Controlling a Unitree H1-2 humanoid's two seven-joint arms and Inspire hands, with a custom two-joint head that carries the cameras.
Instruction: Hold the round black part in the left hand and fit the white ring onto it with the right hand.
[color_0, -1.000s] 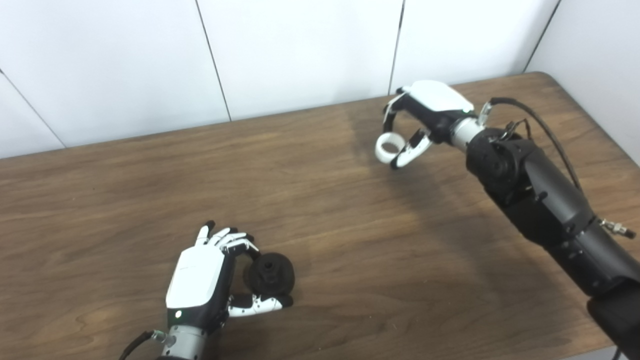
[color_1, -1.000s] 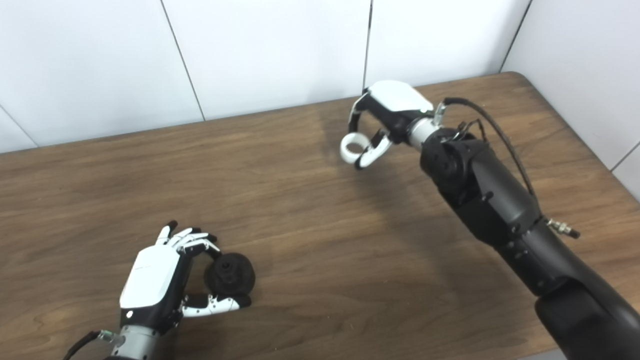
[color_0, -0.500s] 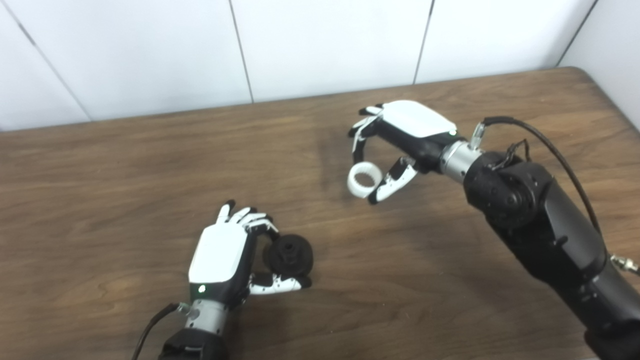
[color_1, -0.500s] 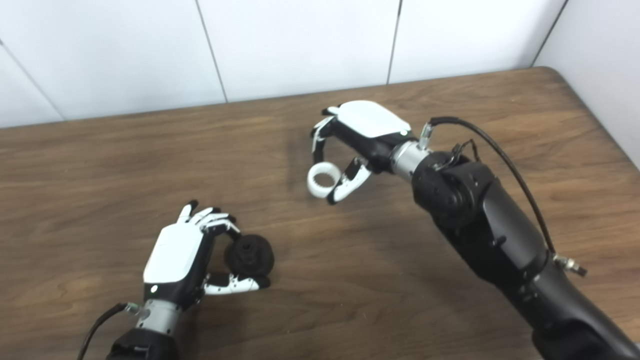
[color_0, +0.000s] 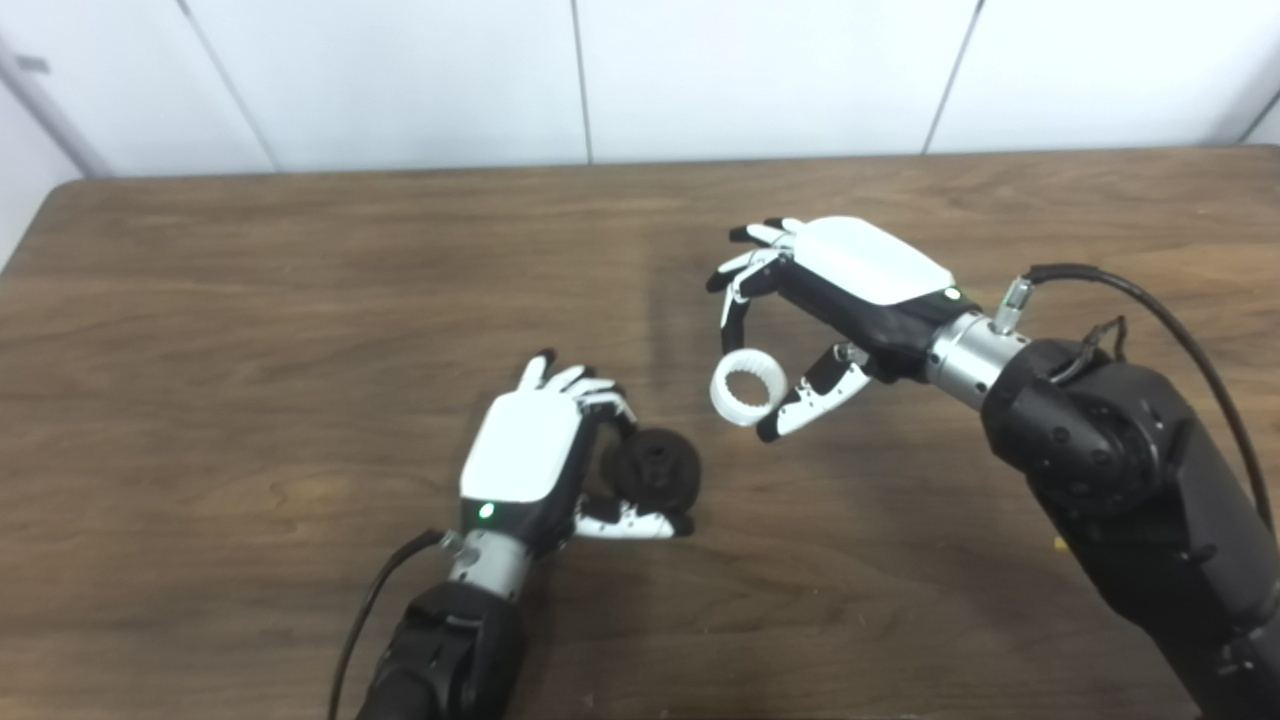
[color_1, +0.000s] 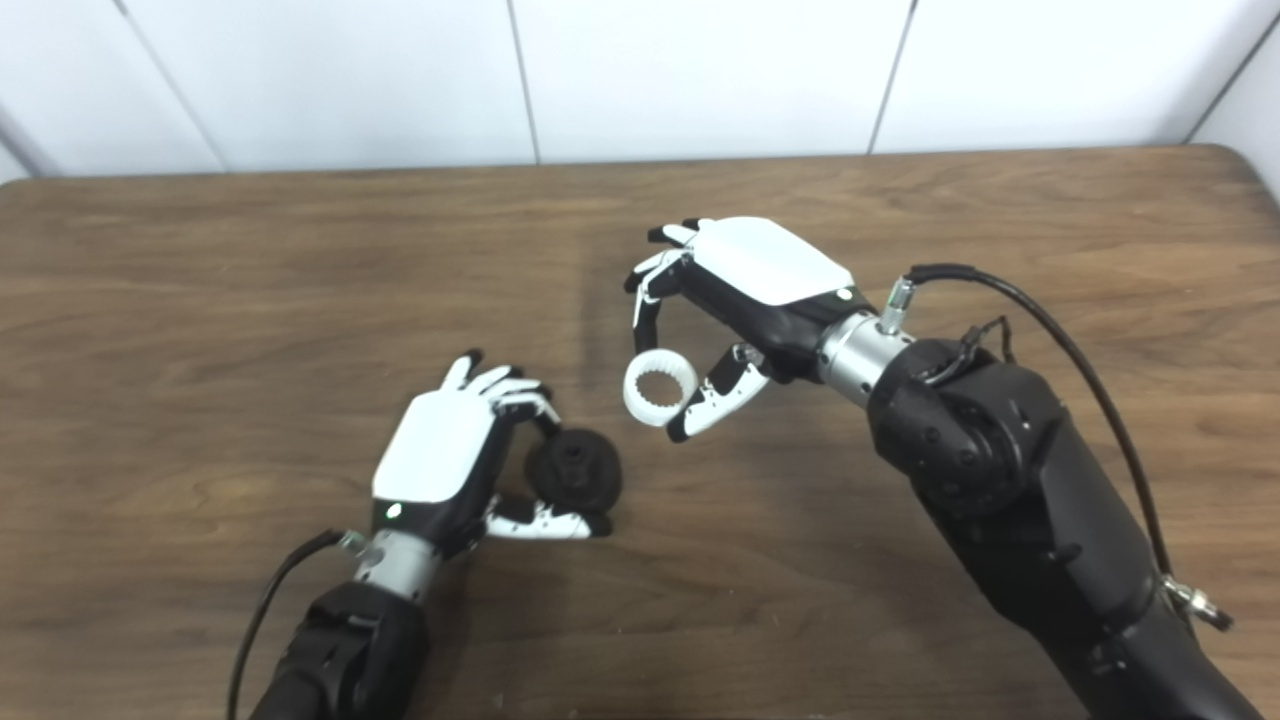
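Left hand (color_0: 525, 455) — fingers and thumb were curled around the round black part (color_0: 657, 471), which sat low over the wooden table (color_0: 250, 330), its hub facing up and right.

Right hand (color_0: 835, 300) — fingertips and thumb pinched the white ring (color_0: 748, 388), toothed on its inner face, raised above the table just up and right of the black part, not touching it.

Markings — no brand, label or writing was legible on either hand or part; a green light glowed at each wrist.

white ring (color_0: 748, 388) nearer black part (color_0: 657, 470) (held)
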